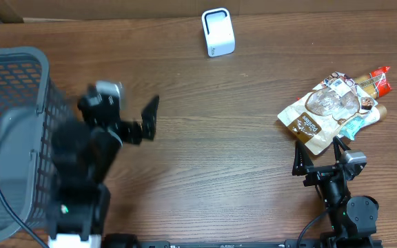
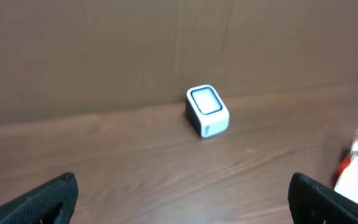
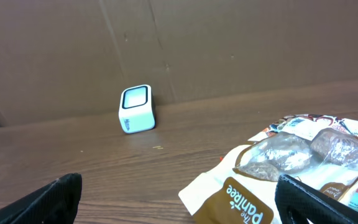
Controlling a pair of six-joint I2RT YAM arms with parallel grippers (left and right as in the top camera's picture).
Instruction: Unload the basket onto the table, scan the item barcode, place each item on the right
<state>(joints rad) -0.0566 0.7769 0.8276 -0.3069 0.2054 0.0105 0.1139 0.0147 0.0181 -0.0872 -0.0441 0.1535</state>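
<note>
1 white box scanner (image 1: 218,32), dark-rimmed window facing up, upright near far edge of table (image 1: 219,158), well to its right a heap of snack packs, brown-and-white pouch (image 1: 317,116) flat on top, red-ended wrapper (image 1: 378,80) and teal packet (image 1: 355,127) partly beneath

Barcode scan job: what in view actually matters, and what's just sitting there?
In the job:
- scanner, at the back of the table
- packets, piled at right
- right gripper, open, just short of the pile

Lying about:
- basket, far left; probably not needed for the scan itself
- cardboard wall behind
</note>
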